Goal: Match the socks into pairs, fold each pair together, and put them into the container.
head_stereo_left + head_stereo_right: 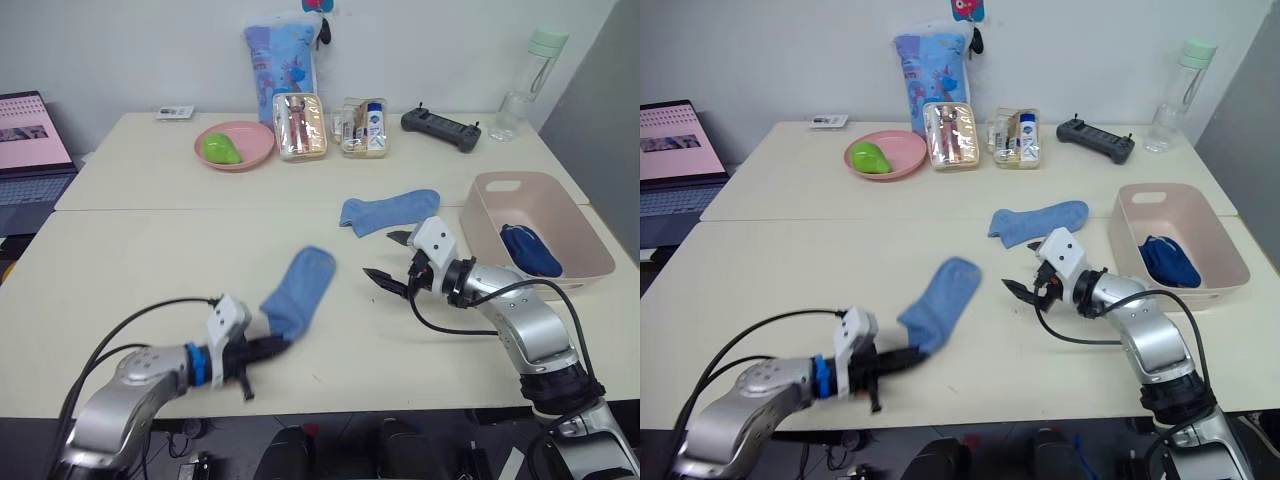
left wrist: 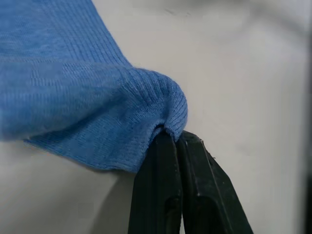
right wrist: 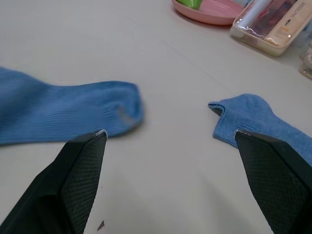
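A sky blue sock (image 1: pixel 300 290) lies in the front middle of the table, and my left gripper (image 1: pixel 268 347) is shut on its near end. The left wrist view shows the fingers (image 2: pixel 168 161) pinching the sock's (image 2: pixel 73 83) knit edge. A second sky blue sock (image 1: pixel 390 211) lies flat farther back. My right gripper (image 1: pixel 385 256) hovers open between the two socks, holding nothing; both socks (image 3: pixel 63 114) (image 3: pixel 253 117) show ahead of it in its wrist view. The pale pink container (image 1: pixel 575 225) stands at the right with a folded dark blue sock bundle (image 1: pixel 530 250) inside.
At the back stand a round pink plate (image 1: pixel 236 145) with a green item, two clear pouches (image 1: pixel 300 126) (image 1: pixel 364 126), a blue bag (image 1: pixel 282 55), a black controller (image 1: pixel 441 128) and a bottle (image 1: pixel 527 85). A laptop (image 1: pixel 30 150) sits far left.
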You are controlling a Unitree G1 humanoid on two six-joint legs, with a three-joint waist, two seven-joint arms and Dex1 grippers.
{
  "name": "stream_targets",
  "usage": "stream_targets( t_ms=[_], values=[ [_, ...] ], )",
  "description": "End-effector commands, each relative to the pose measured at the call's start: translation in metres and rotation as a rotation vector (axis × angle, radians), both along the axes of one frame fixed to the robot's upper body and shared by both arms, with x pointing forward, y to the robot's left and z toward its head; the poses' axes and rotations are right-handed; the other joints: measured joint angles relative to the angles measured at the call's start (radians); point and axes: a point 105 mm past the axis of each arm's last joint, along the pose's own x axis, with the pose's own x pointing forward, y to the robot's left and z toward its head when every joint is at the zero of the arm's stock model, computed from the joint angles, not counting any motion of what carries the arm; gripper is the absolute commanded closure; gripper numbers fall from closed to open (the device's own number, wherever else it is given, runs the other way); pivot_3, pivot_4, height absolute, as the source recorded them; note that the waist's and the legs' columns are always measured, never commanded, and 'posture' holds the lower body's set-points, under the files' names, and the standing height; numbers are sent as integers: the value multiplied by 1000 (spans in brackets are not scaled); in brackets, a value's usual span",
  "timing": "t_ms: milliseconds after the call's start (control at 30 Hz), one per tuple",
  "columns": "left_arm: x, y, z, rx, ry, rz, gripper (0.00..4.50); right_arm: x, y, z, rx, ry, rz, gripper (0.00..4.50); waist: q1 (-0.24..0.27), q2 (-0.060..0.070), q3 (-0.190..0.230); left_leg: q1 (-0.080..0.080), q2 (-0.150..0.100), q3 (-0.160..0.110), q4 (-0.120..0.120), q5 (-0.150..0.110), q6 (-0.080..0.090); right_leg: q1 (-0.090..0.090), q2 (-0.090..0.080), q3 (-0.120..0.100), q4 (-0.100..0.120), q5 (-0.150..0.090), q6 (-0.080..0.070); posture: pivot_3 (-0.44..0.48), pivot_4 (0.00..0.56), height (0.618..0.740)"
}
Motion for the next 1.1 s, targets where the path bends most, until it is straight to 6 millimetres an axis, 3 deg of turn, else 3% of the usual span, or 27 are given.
stream_targets(
  t_ms=[33,167,333,567,700,867,1033,1100],
  values=[
    [-5,-6,5,54,-68,-87,4467,4,-2,12,5,-38,25,0,4,0,0,0,-1,0,0,0,0,0,0,0,0,0,0,0,150,740],
    [11,1,3,86,-119,-34,4467,10,7,-5,43,132,21,0,1,0,0,0,-1,0,0,0,0,0,0,0,0,0,0,0,150,740],
    [14,-1,4,81,-129,-45,4467,18,29,-28,2,261,42,0,-6,0,0,0,0,1,0,0,0,0,0,0,0,0,0,0,150,740],
    [14,-1,4,84,-135,-42,4467,25,64,-35,52,413,62,0,-7,0,0,0,0,0,0,0,0,-1,0,0,0,0,0,0,150,740],
    [11,-3,0,92,-131,-41,4500,29,78,-51,-71,349,99,881,-6,0,0,0,0,0,0,0,0,-1,0,0,0,0,0,0,150,740],
    [9,-3,0,92,-131,-32,4500,33,83,-43,4,360,101,2699,-7,1,0,0,0,0,0,0,0,-1,0,-1,0,0,0,0,150,740],
    [10,-1,1,89,-137,-11,4500,30,74,-39,9,344,104,4475,-7,1,0,0,0,0,0,0,0,-1,0,0,0,0,0,0,150,740],
    [12,-1,2,80,-143,2,4500,28,69,-35,31,348,93,4475,-6,1,0,0,0,0,0,0,0,-1,0,0,0,0,0,0,150,740]
  ],
)
